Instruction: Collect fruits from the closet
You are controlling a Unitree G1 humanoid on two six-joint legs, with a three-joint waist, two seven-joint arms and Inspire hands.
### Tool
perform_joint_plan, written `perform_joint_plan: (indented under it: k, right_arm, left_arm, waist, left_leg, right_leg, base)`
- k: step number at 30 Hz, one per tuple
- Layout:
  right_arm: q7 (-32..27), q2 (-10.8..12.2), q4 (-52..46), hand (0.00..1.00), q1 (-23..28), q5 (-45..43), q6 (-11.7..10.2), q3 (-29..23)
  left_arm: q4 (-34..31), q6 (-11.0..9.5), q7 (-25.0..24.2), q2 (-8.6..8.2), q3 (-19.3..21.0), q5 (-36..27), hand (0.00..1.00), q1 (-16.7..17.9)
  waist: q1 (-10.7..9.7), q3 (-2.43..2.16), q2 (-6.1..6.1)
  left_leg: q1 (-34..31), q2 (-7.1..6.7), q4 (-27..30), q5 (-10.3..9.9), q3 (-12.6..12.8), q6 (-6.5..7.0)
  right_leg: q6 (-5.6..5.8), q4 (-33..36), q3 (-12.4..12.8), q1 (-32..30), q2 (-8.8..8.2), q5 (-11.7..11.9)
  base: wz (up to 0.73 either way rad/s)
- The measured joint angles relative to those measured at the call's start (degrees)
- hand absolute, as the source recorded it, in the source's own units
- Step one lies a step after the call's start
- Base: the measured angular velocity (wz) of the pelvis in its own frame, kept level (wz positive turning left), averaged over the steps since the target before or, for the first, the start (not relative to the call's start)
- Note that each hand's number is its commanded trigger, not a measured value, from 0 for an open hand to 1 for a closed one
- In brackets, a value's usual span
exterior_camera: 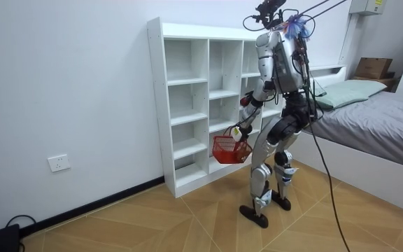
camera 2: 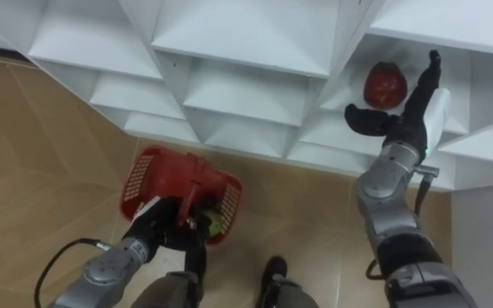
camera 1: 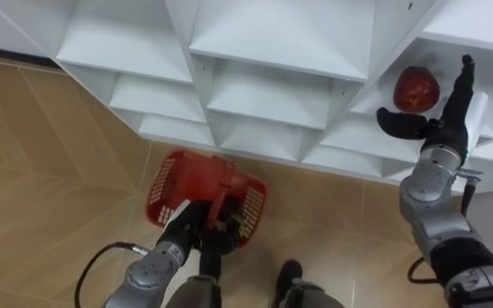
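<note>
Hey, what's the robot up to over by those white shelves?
The robot stands at the white shelf unit. Its left hand holds a red basket by the handle. Its right hand reaches, open, into a compartment, fingers straight beside a red fruit. The fruit sits on its shelf, not yet grasped.

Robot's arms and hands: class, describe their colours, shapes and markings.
Both arms are silver-grey, built of rounded cylindrical segments with ringed wrists. The left hand and right hand are black; a white tag lies along the right hand's back.
</note>
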Motion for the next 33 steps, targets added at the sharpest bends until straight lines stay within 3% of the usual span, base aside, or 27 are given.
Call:
perform_joint_plan:
  k: [9, 14, 33]
  right_arm:
    - [0.54, -0.01, 0.00, 0.00, -0.29, -0.03, 0.49, 0.00]
    - [0.82, 0.00, 0.01, 0.00, -0.30, -0.06, 0.51, 0.00]
    - [5.40, -0.24, 1.89, 0.00, -0.37, -0.01, 1.18, 1.79]
  left_arm:
    - [0.00, 0.14, -0.06, -0.27, 0.08, 0.02, 1.00, -0.07]
    - [0.00, 1.23, -0.07, -0.38, 0.12, 0.07, 1.00, -0.07]
    - [-0.12, 1.27, -0.07, 0.17, -0.12, -0.33, 1.00, -0.34]
  waist:
    - [0.43, 0.00, 0.01]
    - [0.54, -0.01, 0.01]
    - [0.48, -0.01, 0.01]
  left_leg:
    - [-0.51, 0.07, 0.57, 0.01, -0.06, 0.02]
    - [-0.63, 0.10, 0.93, 0.06, -0.07, 0.09]
    - [-1.00, 0.17, 1.44, 0.06, -0.11, 0.11]
  right_leg:
    - [0.00, 0.10, -0.48, -0.01, -0.06, -0.01]
    - [-0.01, 0.22, -0.76, 0.00, -0.18, 0.00]
    - [-0.10, 0.84, -1.15, 0.00, -0.27, -0.01]
  base:
    - [0.02]
    - [0.01]
    - [0.00]
